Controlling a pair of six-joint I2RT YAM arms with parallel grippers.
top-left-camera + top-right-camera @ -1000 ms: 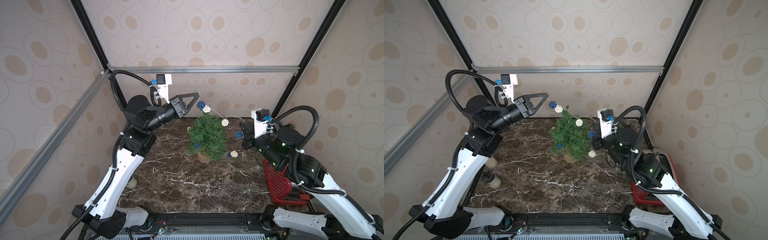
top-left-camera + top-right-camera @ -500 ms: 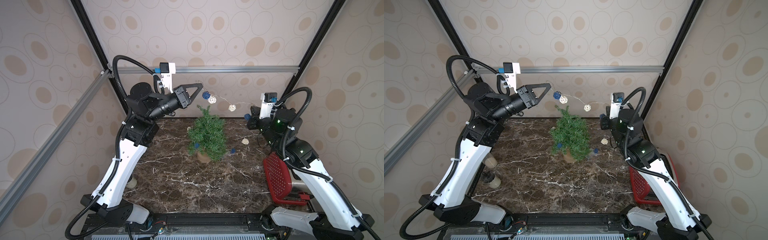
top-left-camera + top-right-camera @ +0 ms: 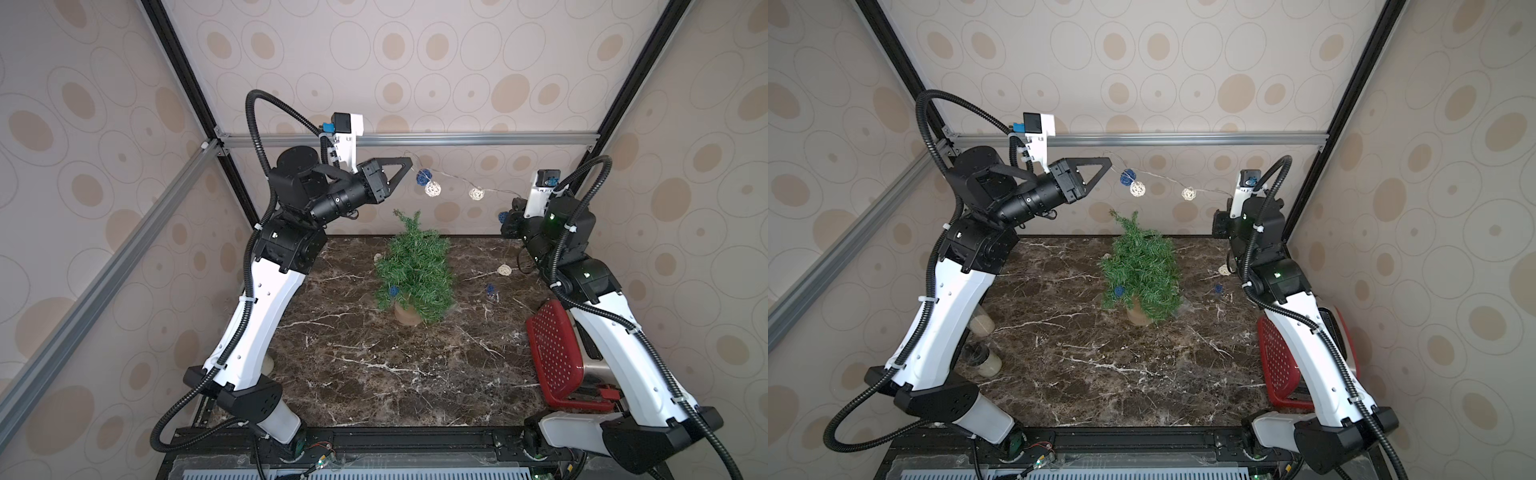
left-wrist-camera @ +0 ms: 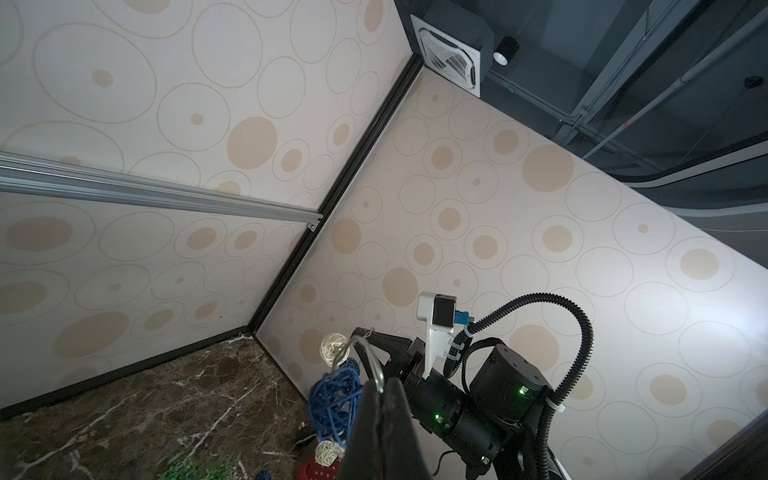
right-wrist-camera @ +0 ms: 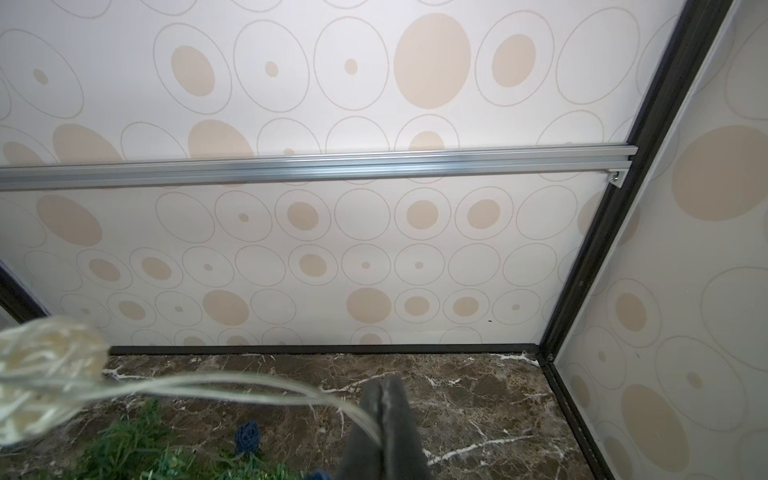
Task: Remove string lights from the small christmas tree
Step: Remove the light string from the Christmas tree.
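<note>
Both claws are clenched on the string lights (image 3: 432, 188) wire. Left claw (image 3: 408, 162) and right claw (image 5: 384, 381) hold a span w/ three balls strung above the small christmas tree (image 3: 415, 266).

Risk, we reckon: a blue ball (image 3: 393, 291) sits low in the tree's branches. If it's on the same wire, more pull could snag it & tip the tree on the desk (image 3: 374, 374). The thin wire might also slip from a claw.

Room: open air above the tree. The back rail (image 3: 457, 139) runs behind the span, and the side wall is close to the right arm.
</note>
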